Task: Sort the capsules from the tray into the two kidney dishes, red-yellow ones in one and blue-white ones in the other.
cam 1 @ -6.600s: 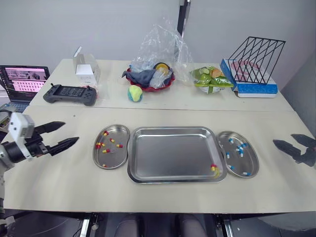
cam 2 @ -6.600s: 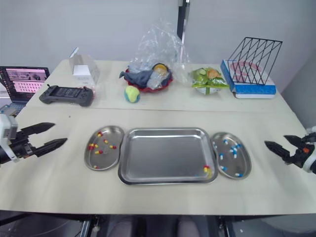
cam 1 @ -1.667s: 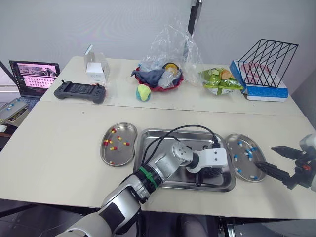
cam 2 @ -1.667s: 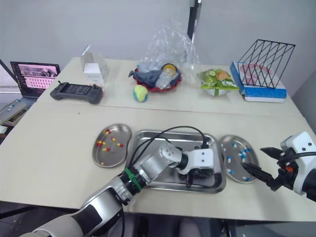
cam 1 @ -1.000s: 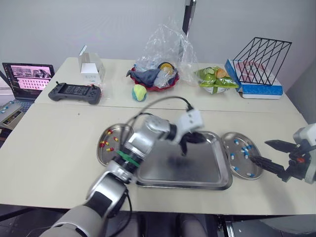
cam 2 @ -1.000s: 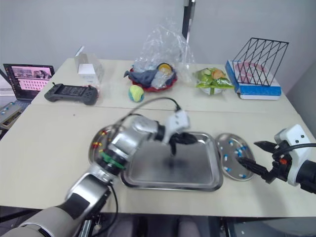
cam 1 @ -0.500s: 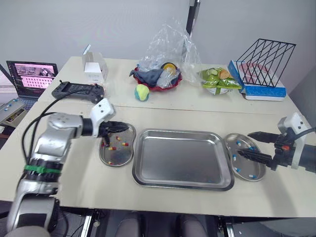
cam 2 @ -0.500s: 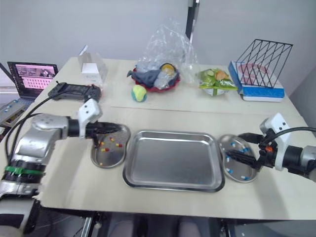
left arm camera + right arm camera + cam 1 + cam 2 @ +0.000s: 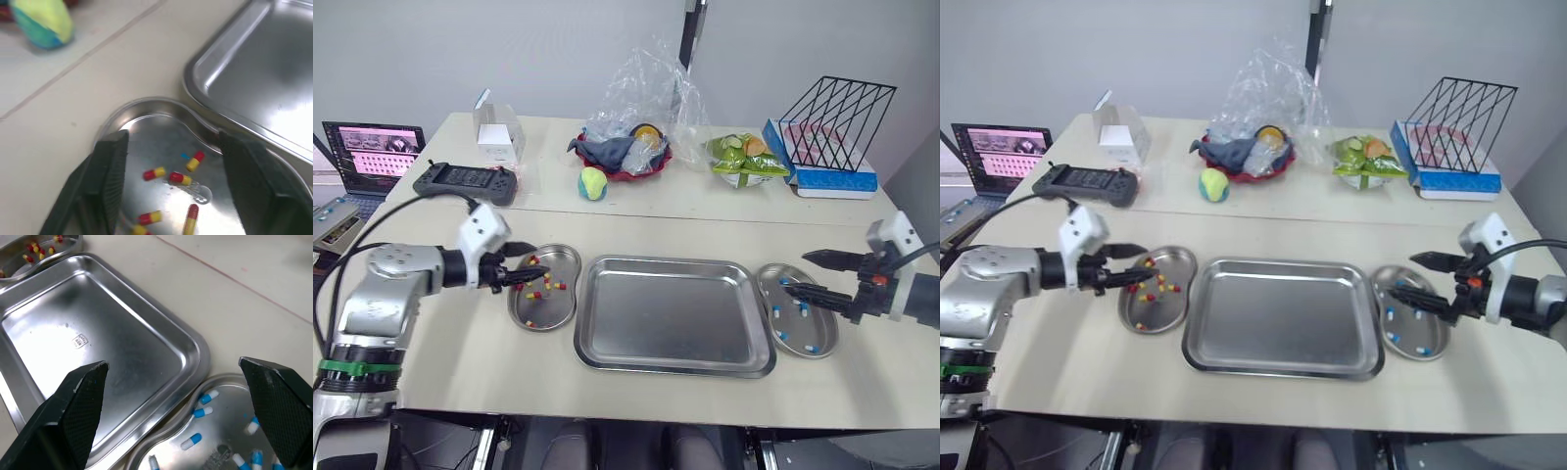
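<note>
Capsules [image 9: 179,178] look sorted, tray [image 9: 674,311] bare; left gripper [image 9: 536,265] over 9 o'clock dish [image 9: 548,315], right gripper [image 9: 796,272] over 3 o'clock dish [image 9: 822,328], jaws wide, empty; best lift straight out.

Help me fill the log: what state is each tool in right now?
Left tool: open, empty, at the red-yellow dish.
Right tool: open, empty, at the blue-white dish.

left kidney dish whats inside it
The shiny steel kidney dish on the robot's left holds several red-and-yellow capsules, scattered loose. The open left claw hangs over its outer side, covering a little of the floor there.
</note>
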You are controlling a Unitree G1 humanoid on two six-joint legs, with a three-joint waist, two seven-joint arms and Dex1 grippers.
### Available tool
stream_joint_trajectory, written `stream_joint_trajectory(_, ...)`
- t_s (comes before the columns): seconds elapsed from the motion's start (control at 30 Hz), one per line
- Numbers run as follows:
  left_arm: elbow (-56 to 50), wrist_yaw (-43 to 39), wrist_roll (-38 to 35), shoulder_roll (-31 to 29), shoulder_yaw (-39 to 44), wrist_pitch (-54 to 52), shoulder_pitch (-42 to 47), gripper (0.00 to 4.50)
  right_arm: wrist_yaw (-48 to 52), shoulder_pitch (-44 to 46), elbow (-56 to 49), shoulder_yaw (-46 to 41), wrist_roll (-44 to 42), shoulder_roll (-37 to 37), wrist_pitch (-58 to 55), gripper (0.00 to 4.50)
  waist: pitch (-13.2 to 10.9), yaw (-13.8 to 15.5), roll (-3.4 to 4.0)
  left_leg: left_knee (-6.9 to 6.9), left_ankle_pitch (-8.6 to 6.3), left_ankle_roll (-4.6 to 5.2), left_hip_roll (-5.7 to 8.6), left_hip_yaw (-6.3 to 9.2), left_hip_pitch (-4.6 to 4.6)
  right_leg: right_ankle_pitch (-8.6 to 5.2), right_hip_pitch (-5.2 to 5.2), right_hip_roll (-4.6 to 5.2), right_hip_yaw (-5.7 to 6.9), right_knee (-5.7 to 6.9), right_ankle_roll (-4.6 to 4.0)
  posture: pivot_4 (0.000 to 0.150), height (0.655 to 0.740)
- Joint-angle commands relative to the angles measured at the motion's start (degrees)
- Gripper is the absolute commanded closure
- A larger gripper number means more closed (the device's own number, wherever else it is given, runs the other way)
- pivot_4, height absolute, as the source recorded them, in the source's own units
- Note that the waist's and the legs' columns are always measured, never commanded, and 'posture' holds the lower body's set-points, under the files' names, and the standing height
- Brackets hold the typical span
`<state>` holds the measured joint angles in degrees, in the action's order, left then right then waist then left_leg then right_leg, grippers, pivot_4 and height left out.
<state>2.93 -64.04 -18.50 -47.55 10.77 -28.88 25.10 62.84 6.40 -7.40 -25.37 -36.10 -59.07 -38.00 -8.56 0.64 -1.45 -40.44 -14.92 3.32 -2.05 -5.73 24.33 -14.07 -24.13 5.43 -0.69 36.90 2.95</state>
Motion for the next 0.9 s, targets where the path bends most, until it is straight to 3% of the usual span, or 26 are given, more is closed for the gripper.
stream_joint_trajectory(0.03, 3.6, -0.5, -3.5, -3.4, 7.2, 0.2, -0.8, 0.07, 1.1, 0.1, 5.6, -4.8, 1.5, -0.2, 5.5, 0.0, 0.0, 0.0, 0.0, 0.0, 0.0, 0.0, 0.0, -0.01, -0.01, 0.0, 0.0, 0.0, 0.0, 0.0, 0.0, 0.15, 0.7204)
stream_joint_trajectory(0.33, 14.0, 0.6, -2.6, -6.9, 16.2, 13.0, -7.0, 0.03, -0.1, 1.3, 23.3, -6.2, 7.4, 1.1, 19.1, 0.0, 0.0, -0.1, 0.0, 0.05, 0.01, -0.02, -0.02, -0.17, -0.11, 0.0, 0.02, 0.03, -0.03, 0.01, -0.01, 0.15, 0.7204)
stream_joint_trajectory(0.47, 18.2, 5.6, -1.2, -6.4, 20.1, 18.9, -10.5, 0.03, -2.6, 2.9, 32.3, -5.7, 11.8, 1.6, 28.2, 0.0, 0.0, -0.4, 0.0, 0.11, 0.01, -0.03, -0.05, -0.28, -0.16, -0.01, -0.02, 0.07, -0.07, 0.04, -0.04, 0.15, 0.7204)
stream_joint_trajectory(0.9, 15.6, 7.7, -4.0, -4.7, 22.3, 21.0, -15.6, 0.03, -2.5, 7.4, 41.1, -5.3, 12.5, 1.2, 32.8, 0.0, 0.0, -0.9, 0.01, 0.21, 0.01, -0.06, -0.26, -0.58, -0.28, -0.02, -0.03, 0.11, -0.08, 0.07, -0.11, 0.15, 0.7204)
